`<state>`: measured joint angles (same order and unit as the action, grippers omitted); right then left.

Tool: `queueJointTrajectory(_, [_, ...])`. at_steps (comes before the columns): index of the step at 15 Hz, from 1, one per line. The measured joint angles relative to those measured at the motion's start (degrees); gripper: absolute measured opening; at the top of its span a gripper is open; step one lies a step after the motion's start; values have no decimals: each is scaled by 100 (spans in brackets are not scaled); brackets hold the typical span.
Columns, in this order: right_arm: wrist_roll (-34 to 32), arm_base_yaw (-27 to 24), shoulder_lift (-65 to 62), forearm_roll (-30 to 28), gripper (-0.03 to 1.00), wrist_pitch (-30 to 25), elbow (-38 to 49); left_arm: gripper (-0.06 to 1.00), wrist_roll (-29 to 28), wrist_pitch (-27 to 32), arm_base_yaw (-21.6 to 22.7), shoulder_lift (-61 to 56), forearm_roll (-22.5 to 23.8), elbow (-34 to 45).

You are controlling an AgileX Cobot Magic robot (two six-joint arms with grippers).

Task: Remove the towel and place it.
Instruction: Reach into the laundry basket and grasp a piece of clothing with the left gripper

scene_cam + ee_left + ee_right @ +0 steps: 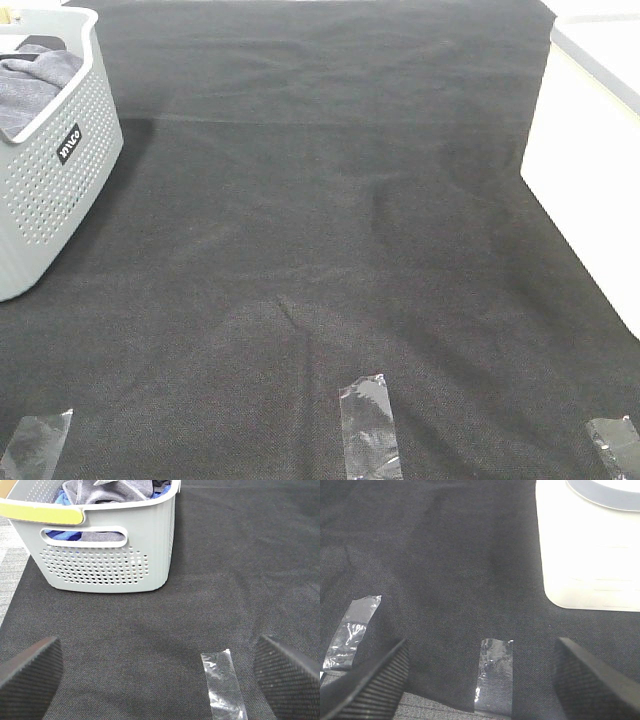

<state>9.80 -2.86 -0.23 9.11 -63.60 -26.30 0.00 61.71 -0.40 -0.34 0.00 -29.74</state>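
Slate-grey towel (35, 80) lies bunched inside the perforated basket (60, 190), which stands on the black mat (330, 200) at the far left of the overhead view. In the left wrist view we see the towel (107, 490) heaped above the basket's (110, 565) rim, with a blue item (62, 500) tucked under it; both also show through the handle slot in the end wall.

We find the left gripper (159, 645) hanging well above the mat, pointed at a slant towards that end wall and well apart from it. Its two dark ribbed fingers (30, 675) stand wide, with nothing between them but mat and a clear tape strip (222, 685).

We find the right gripper (481, 650) posed much the same, well above the mat and angled forwards, facing the white box (590, 555) that sits at the mat's right edge (590, 170). Its fingers (370, 685) are likewise spread wide and hold nothing. One tape strip (495, 675) lies between them and another (352, 625) lies beside one finger.

From overhead we see three tape strips along the near edge, the middle one (368, 425) plainest. Neither gripper touches the towel or the basket.
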Motion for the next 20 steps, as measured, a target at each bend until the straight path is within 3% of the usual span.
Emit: queueJointTrajectory(20, [0,0,0,11,77,0,0,98,0,0,0,0,0,0])
